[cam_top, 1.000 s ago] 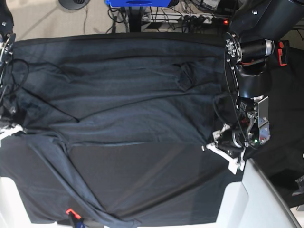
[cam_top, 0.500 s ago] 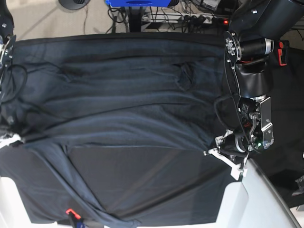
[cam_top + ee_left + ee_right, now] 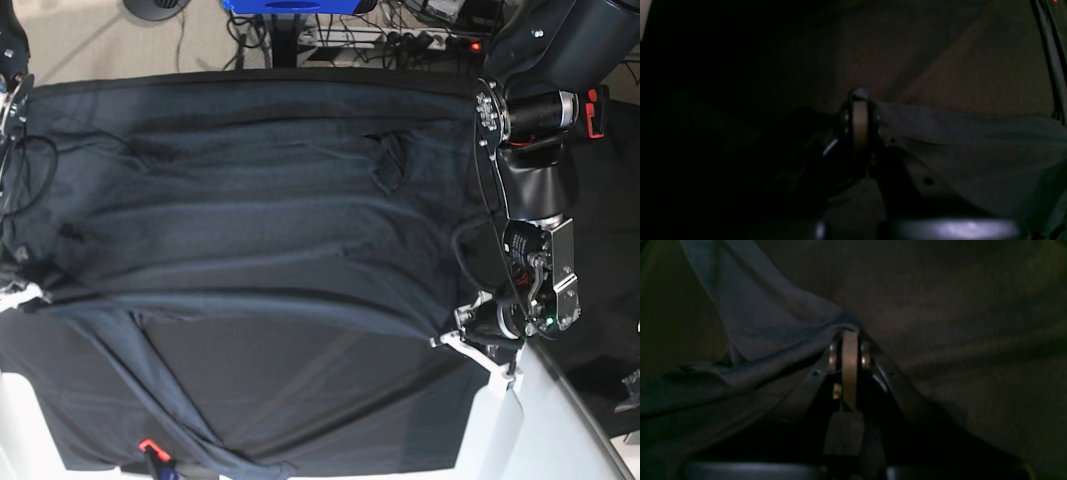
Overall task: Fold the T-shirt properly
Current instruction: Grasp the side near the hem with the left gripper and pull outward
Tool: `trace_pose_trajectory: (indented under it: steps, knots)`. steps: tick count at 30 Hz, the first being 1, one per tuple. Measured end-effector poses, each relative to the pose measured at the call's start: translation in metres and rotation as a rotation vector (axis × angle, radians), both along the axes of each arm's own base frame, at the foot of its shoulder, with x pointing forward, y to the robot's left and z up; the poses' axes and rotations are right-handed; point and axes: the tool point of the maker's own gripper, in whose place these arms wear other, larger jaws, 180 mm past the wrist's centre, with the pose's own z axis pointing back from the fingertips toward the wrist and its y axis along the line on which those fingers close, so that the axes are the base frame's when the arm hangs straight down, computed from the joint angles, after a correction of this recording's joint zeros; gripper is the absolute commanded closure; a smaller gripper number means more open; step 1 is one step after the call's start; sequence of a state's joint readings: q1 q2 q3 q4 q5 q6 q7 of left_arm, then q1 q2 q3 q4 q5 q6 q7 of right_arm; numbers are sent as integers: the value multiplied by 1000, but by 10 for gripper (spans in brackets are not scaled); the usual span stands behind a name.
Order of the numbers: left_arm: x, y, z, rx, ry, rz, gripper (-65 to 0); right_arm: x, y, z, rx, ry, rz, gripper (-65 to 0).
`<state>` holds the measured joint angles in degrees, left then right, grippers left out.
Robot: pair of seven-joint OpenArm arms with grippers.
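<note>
The dark grey T-shirt (image 3: 260,230) lies spread across the table in the base view, with one sleeve trailing toward the front left. My left gripper (image 3: 441,339), on that view's right, is shut on the shirt's near edge. In the left wrist view the closed gripper (image 3: 858,100) pinches cloth, and the T-shirt (image 3: 973,150) drapes off to the right. My right gripper (image 3: 18,297) is at the left border, mostly cut off. The right wrist view shows this gripper (image 3: 849,332) shut on a fold of the T-shirt (image 3: 756,330), which hangs to the left.
A black table cloth (image 3: 320,390) shows in front of the shirt. White table corners (image 3: 495,435) sit at the front. A small red clip (image 3: 148,446) is at the front edge. Cables and a power strip (image 3: 400,40) lie on the floor behind.
Both grippers have drawn the shirt's pinched edge toward the front of the table. The straight edge between them sits lower in the base view and looks tauter.
</note>
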<state>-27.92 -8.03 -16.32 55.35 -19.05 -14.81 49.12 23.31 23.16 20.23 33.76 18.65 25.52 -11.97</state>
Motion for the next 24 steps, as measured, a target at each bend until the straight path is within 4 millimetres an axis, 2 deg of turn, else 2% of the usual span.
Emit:
trace_pose_trajectory:
  steps: [4,19,24]
  knots:
    - [2,-5,2,-9,-5,-3,0,0,0,0,0,1,0,0]
    - [4,-5,3,-9,-9,-3,0,-1,0,-1,1,3,-1,0]
    - [-1,-1,14,21,-55,-6,0,-1,0,-2,1,7,0,0]
